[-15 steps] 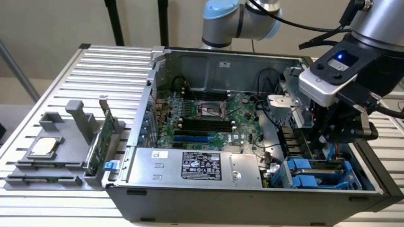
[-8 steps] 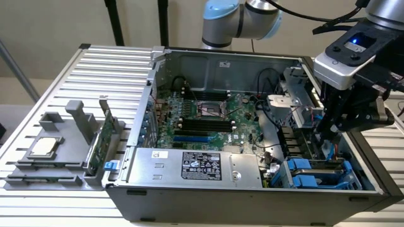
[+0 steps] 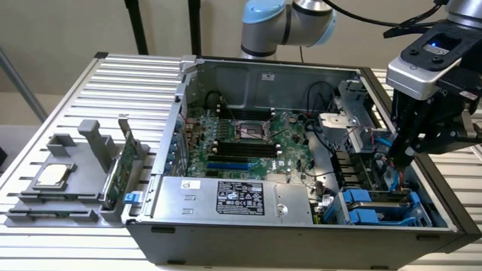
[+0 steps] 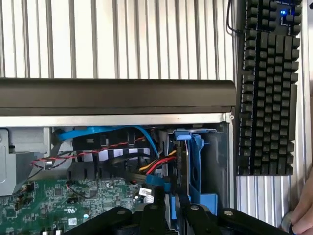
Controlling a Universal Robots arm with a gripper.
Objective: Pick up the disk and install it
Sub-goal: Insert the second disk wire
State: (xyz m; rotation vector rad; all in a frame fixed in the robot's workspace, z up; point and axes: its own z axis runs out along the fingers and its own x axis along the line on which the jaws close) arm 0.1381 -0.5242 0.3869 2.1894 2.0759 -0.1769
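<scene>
disk (image 4: 184, 166): standing on edge in its blue carrier, down in the PC case's (image 3: 301, 237) drive bay
gripper (image 4: 170, 208): jaws clear of the disk
handling: probably stiff, heavy-ish, shock-sensitive; hold the metal edges, not the flexy plastic frame

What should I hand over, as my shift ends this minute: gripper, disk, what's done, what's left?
Gripper: down inside the computer case, at the drive bay on the exterior view's right; it holds no disk.
Disk: on edge, clear of the fingers, its blue frame down in the bay, beside the blue and red cables.
Done: pick-up, the carry to the bay, and the release.
Left: moving the arm away.
</scene>
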